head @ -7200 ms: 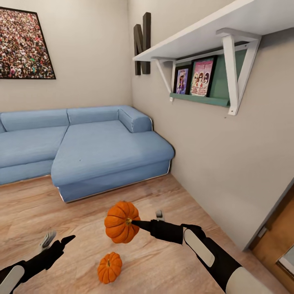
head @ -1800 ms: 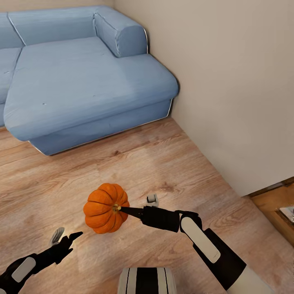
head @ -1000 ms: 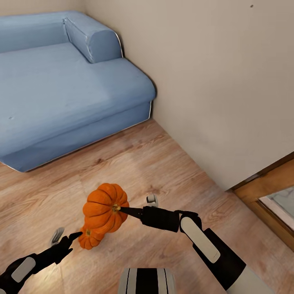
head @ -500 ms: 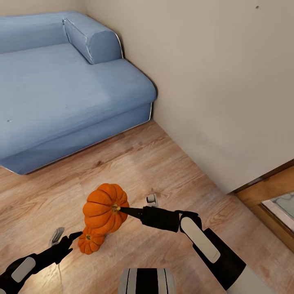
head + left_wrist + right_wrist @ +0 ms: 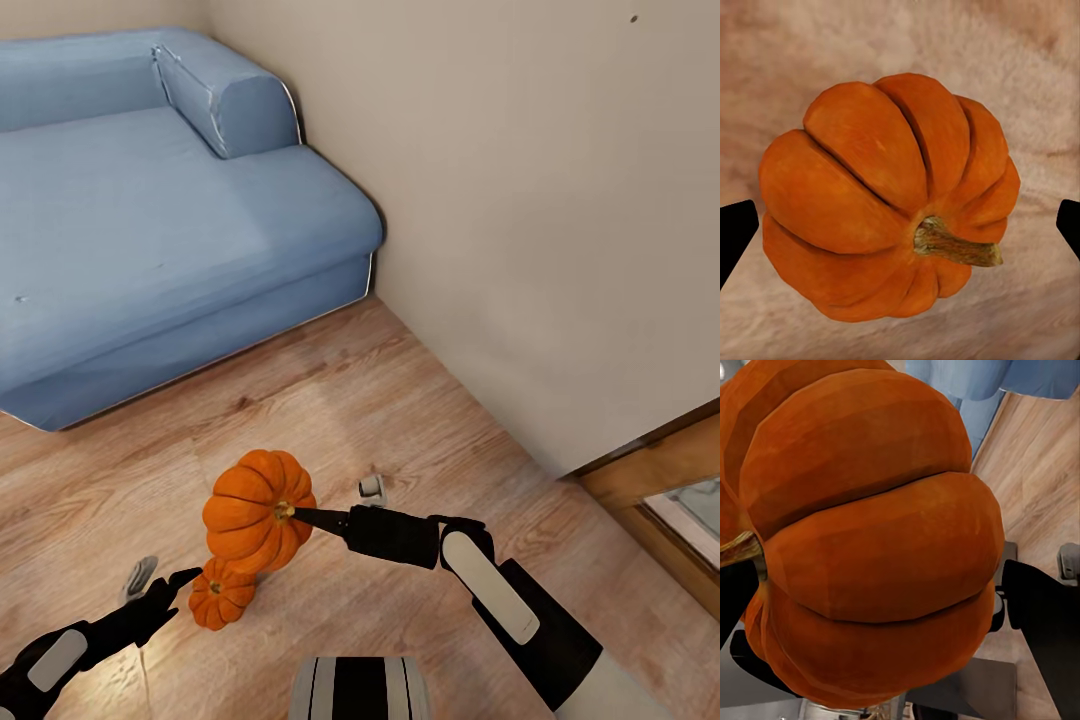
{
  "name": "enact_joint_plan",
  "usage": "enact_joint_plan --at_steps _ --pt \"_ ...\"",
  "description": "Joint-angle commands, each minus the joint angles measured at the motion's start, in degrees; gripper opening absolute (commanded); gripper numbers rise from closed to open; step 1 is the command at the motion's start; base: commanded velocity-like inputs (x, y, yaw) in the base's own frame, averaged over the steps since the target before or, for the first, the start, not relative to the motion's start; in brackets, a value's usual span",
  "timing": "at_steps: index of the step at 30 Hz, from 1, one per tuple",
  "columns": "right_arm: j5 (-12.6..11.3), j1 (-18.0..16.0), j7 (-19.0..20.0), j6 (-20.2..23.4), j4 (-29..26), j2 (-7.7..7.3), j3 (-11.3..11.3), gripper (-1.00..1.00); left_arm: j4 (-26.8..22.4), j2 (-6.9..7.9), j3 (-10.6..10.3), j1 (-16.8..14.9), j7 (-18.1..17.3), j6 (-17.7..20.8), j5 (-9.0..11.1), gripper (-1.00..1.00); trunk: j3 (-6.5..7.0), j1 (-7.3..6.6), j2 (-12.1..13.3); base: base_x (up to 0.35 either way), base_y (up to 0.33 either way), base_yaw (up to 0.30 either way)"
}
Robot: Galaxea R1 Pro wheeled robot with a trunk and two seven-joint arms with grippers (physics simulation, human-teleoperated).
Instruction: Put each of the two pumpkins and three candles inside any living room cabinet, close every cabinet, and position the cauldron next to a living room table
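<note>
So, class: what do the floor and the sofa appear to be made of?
Floor: wood planks, light brown with visible grain and seams, slight sheen; possibly laminate. Sofa: blue woven-looking fabric, matte, with pale piping along its edges.

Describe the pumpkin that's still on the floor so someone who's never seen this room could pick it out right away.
Start from the blue sofa in the corner and come forward over the wooden floor toward the robot. The floor pumpkin sits just ahead of the left tool, stem pointing sideways. Unlike the held pumpkin, raised in the right tool, it rests on the boards and looks smaller from the head view.
</note>
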Motion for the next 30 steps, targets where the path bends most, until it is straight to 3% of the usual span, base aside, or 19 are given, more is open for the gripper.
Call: enact_joint_plan --at_steps 1,7,20,24,30 --pt "-0.44 -0.05 -0.05 0.28 -0.01 -0.03 0.06 -1.00 0.02 0.02 0.00 -0.02 0.01 0.42 0.41 1.00 -0.03 -0.01 -0.01 0.000 0.000 0.000" --pt "-0.44 -0.05 -0.05 0.28 -0.01 -0.03 0.06 -1.00 0.18 0.00 0.00 -0.02 0.00 -2.06 0.41 1.00 -0.03 -0.01 -0.01 0.000 0.000 0.000" --pt "-0.44 -0.01 0.01 0.28 0.02 -0.03 0.06 -1.00 0.27 -0.07 0.00 -0.02 0.02 -2.75 0.41 1.00 -2.91 0.32 -0.19 0.000 0.000 0.000" --pt "-0.39 -0.03 -0.03 0.28 0.02 -0.03 0.06 -1.00 0.25 -0.07 0.00 -0.02 -0.01 -2.76 0.41 1.00 -2.91 0.32 -0.19 0.000 0.000 0.000" --pt "-0.35 -0.05 -0.05 0.28 -0.01 -0.03 0.06 -1.00 0.21 -0.07 -0.08 -0.02 -0.02 -2.76 0.41 1.00 -4.24 0.48 -0.27 0.000 0.000 0.000"
